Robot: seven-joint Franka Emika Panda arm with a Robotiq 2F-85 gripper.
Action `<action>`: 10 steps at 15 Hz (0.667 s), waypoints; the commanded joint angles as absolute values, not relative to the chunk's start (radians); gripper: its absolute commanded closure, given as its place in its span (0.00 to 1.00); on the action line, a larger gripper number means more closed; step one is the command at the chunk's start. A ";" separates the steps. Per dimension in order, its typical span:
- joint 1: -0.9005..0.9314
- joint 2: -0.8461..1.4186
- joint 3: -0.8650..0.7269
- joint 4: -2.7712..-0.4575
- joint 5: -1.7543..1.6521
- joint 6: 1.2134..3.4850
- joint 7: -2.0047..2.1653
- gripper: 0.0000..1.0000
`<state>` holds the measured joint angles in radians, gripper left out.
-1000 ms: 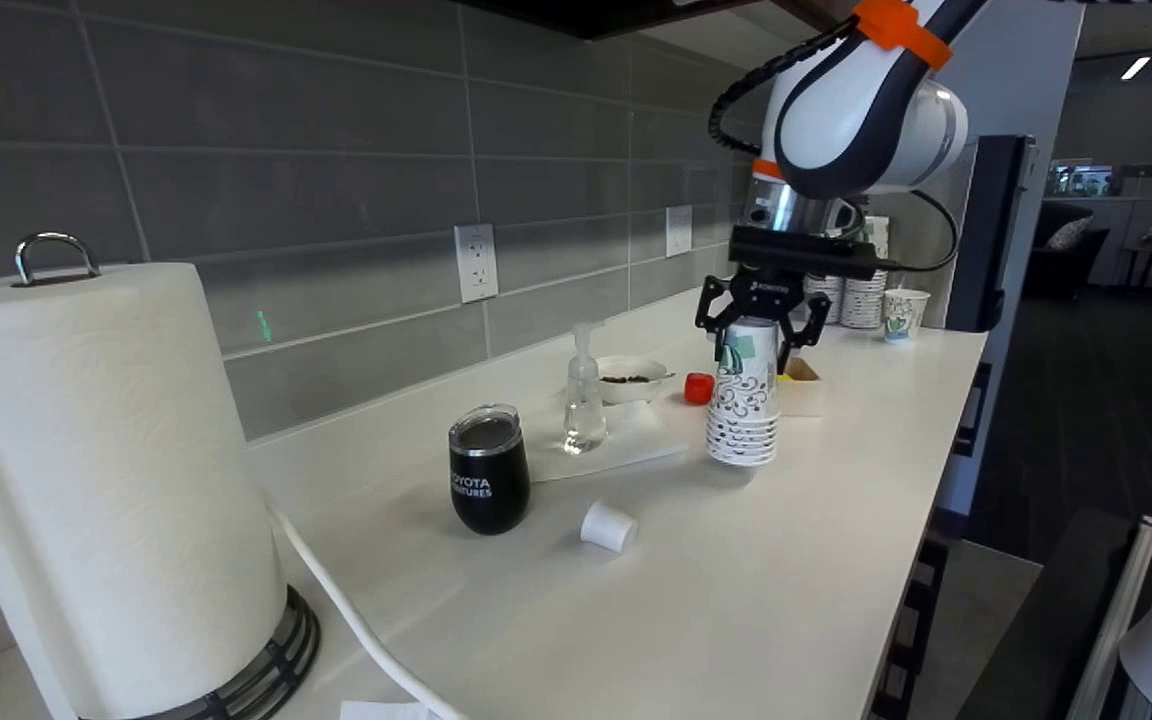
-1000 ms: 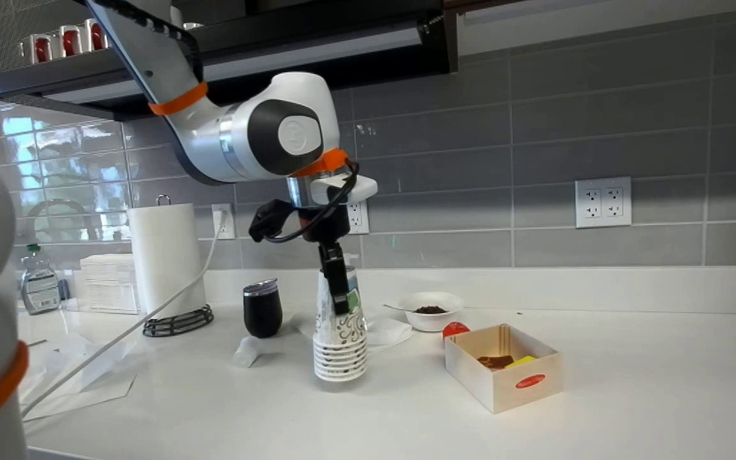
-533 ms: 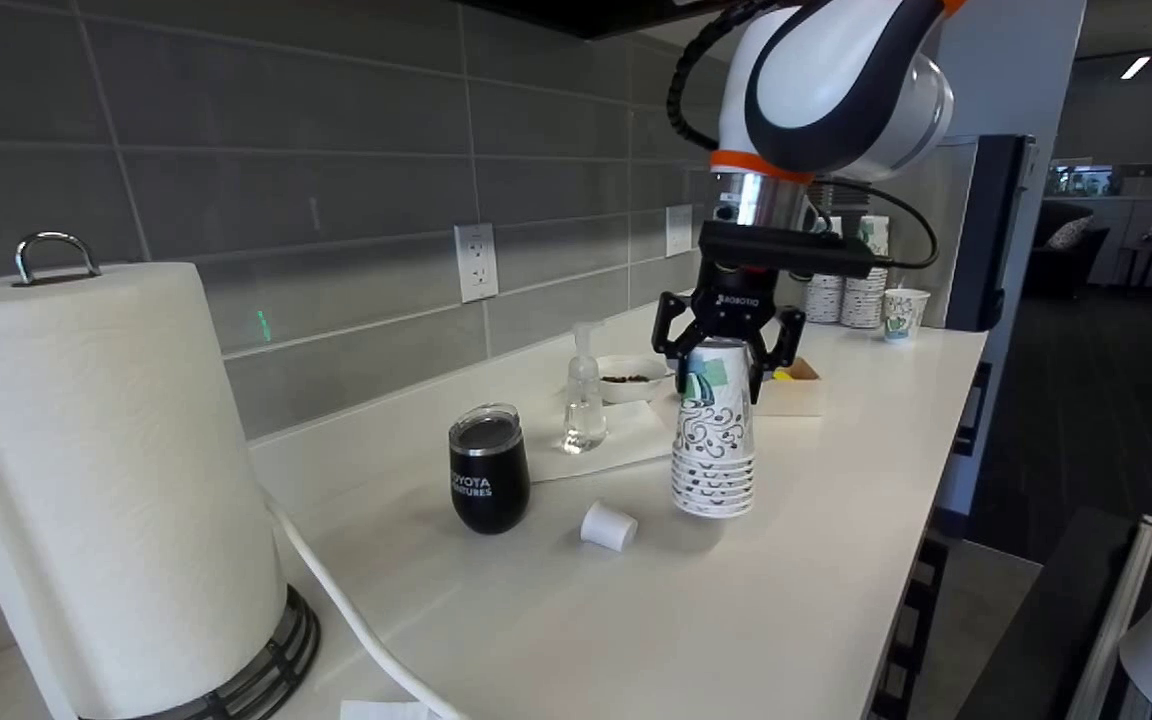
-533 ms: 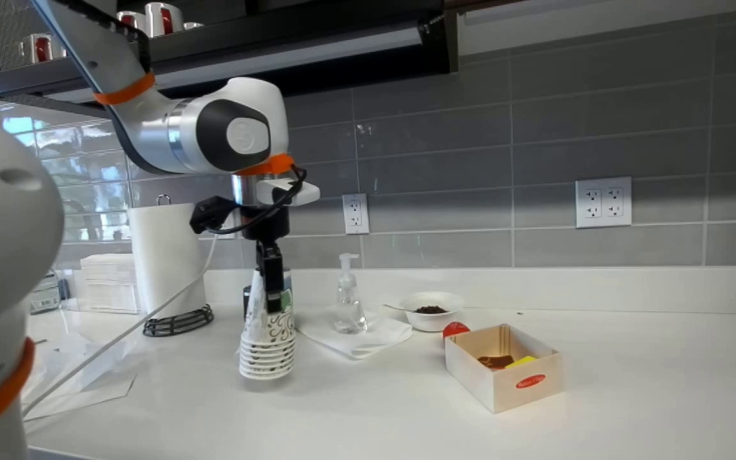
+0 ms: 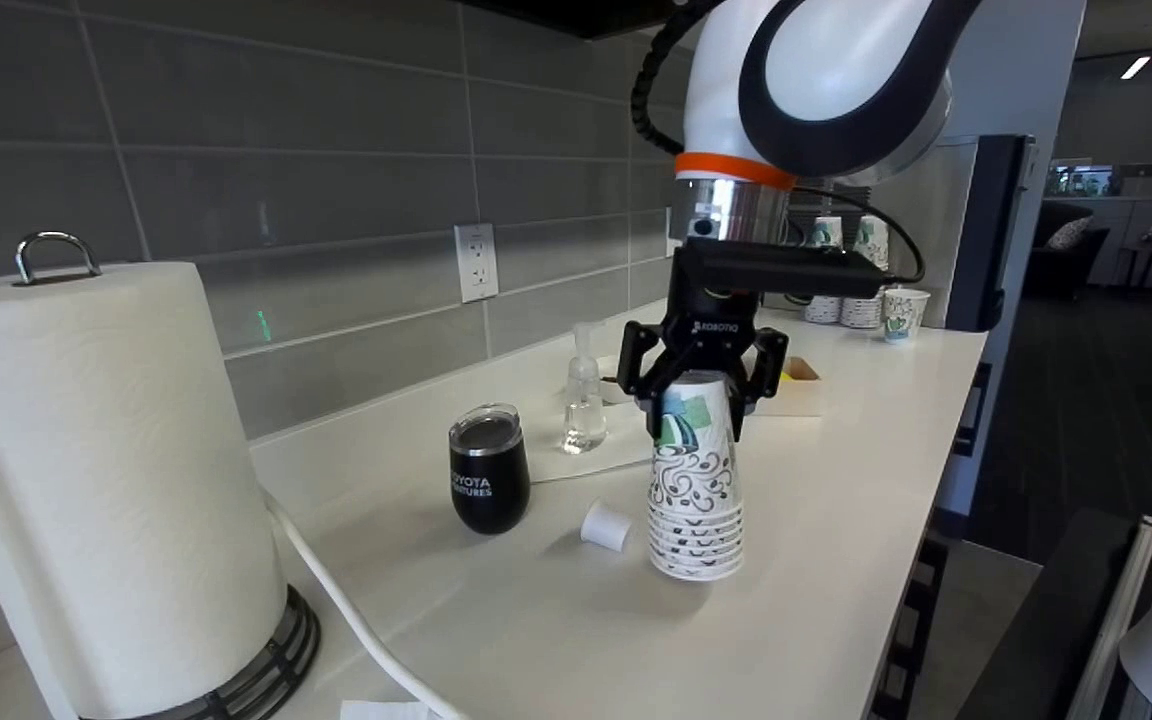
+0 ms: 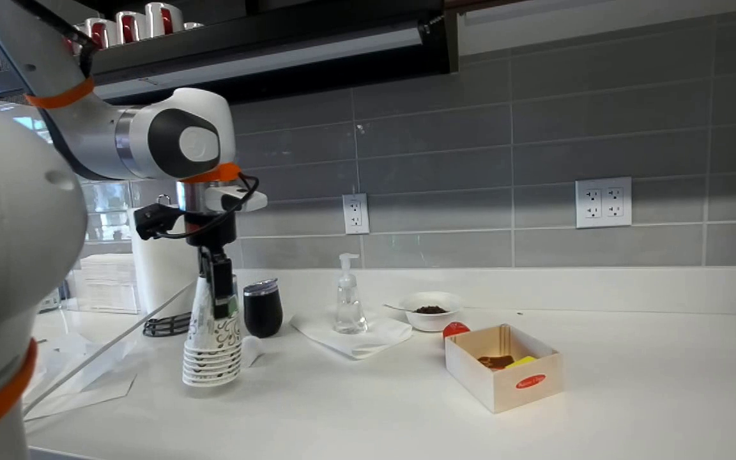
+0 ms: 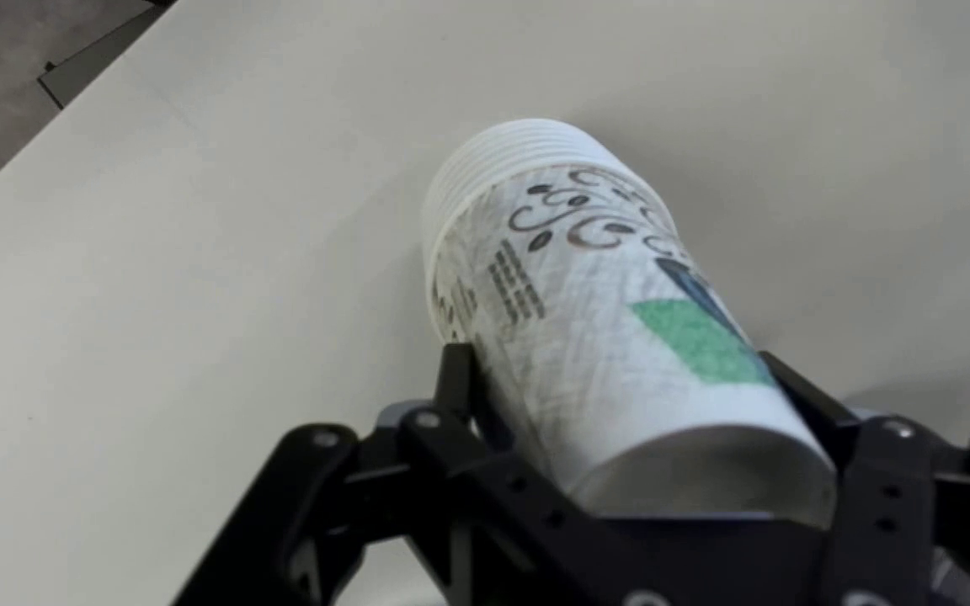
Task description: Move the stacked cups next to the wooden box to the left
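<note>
Cups (image 6: 211, 342), stacked mouth-down, held snug between my fingers (image 6: 222, 291), well left of wooden box (image 6: 510, 388) in exterior view. Grasp done, leftward carry looks nearly so; I judge setting down on surface (image 6: 355, 415) and letting go remain.

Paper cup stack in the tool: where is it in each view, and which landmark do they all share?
In an exterior view: the cup stack is right of centre, below mid-height.
In an exterior view: the cup stack is left of centre, in the lower half.
In the wrist view: the cup stack reaches from above centre toward the lower right.
Shared landmark, in all three: the black tool gripping it.
</note>
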<state>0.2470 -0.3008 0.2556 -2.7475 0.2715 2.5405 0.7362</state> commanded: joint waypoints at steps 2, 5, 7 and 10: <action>0.298 -0.254 0.301 -2.719 0.301 2.537 0.694 0.46; 0.311 -0.210 0.323 -2.697 0.292 2.563 0.685 0.46; 0.307 -0.178 0.345 -2.677 0.263 2.596 0.699 0.46; 0.302 -0.130 0.372 -2.651 0.220 2.665 0.714 0.46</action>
